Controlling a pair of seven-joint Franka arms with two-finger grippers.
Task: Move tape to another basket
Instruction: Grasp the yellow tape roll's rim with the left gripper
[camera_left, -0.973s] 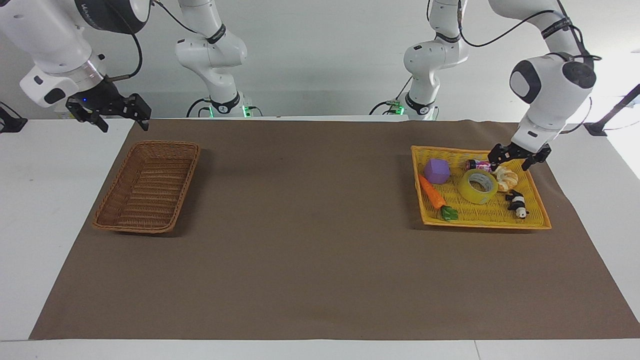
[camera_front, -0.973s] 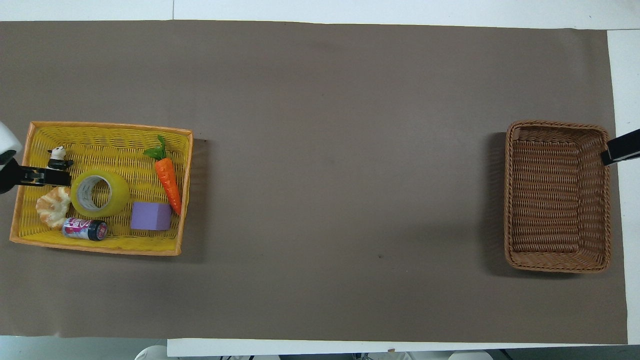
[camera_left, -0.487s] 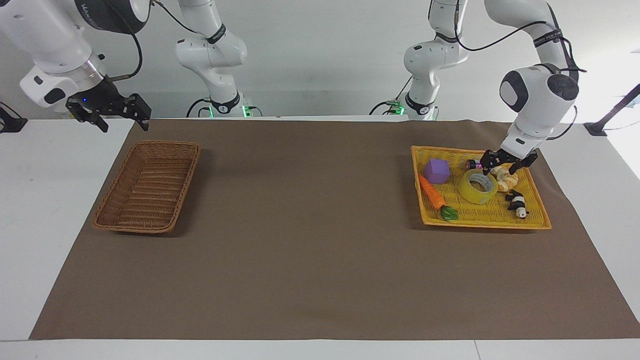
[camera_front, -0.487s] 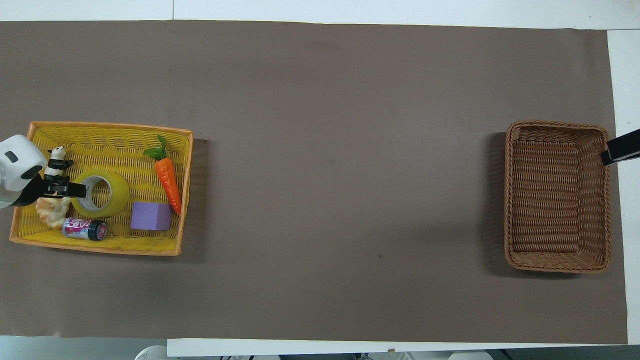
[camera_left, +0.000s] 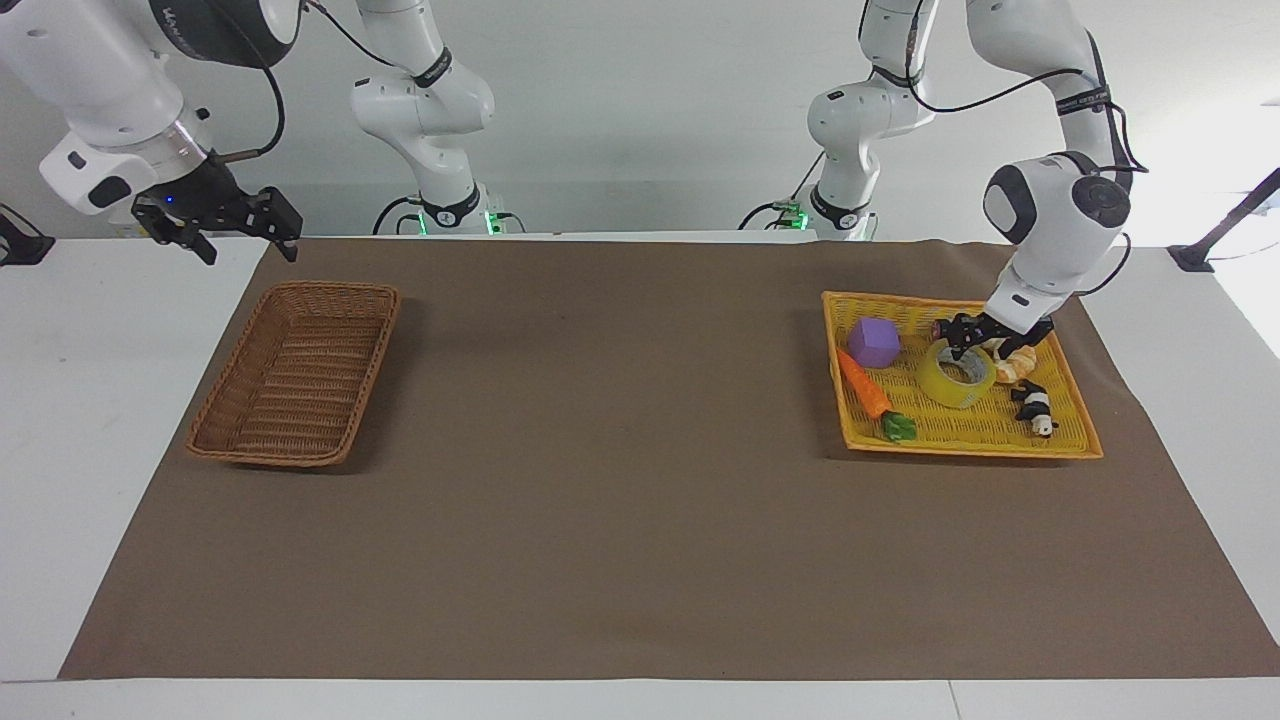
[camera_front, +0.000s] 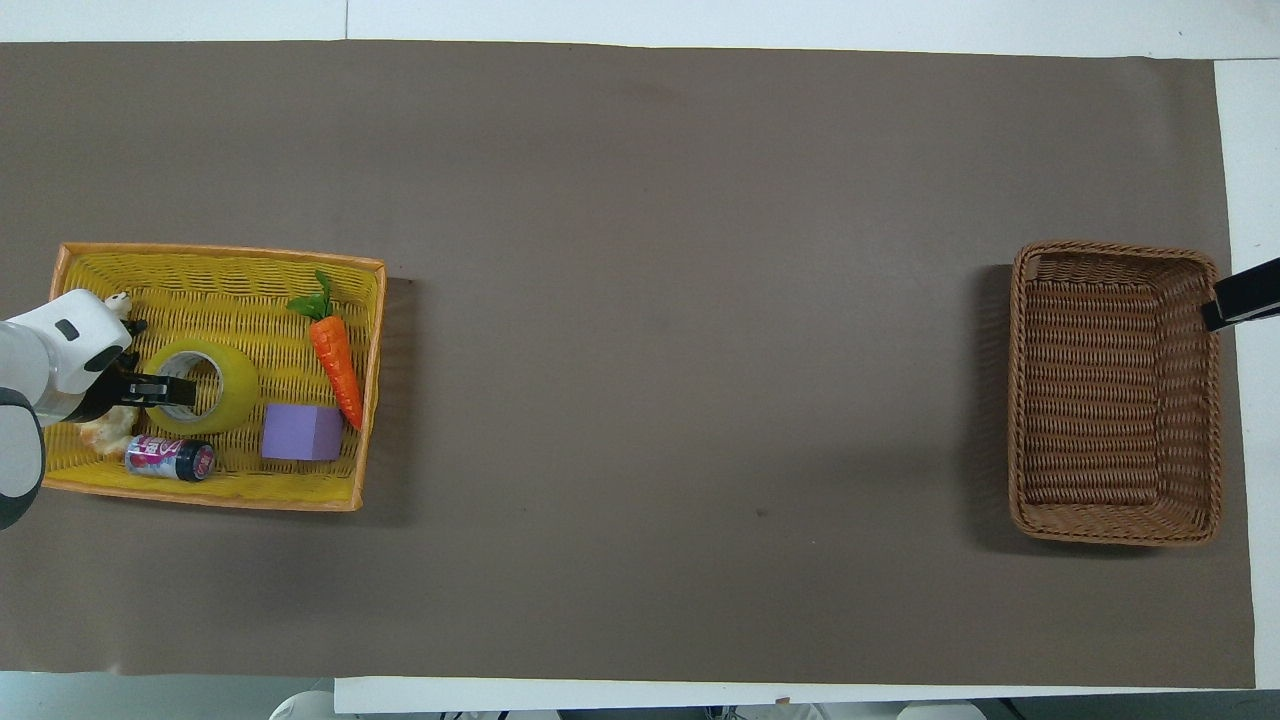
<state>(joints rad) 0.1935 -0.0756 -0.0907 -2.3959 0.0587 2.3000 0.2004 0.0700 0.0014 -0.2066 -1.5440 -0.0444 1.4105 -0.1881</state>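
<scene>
We had the left gripper (camera_left: 962, 344) down at the rim of the tape (camera_left: 958, 374) in the yellow tray (camera_left: 1070, 441); grip unclear. Right gripper (camera_left: 243, 232) waited with fingers apart, up by the wicker basket (camera_left: 295, 373).

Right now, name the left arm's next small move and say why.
Probably finish closing, then lift straight up. The left gripper is down at the tape, astride its wall farthest from the wicker basket, and the tape still sits in the yellow tray; the basket stands empty.
</scene>
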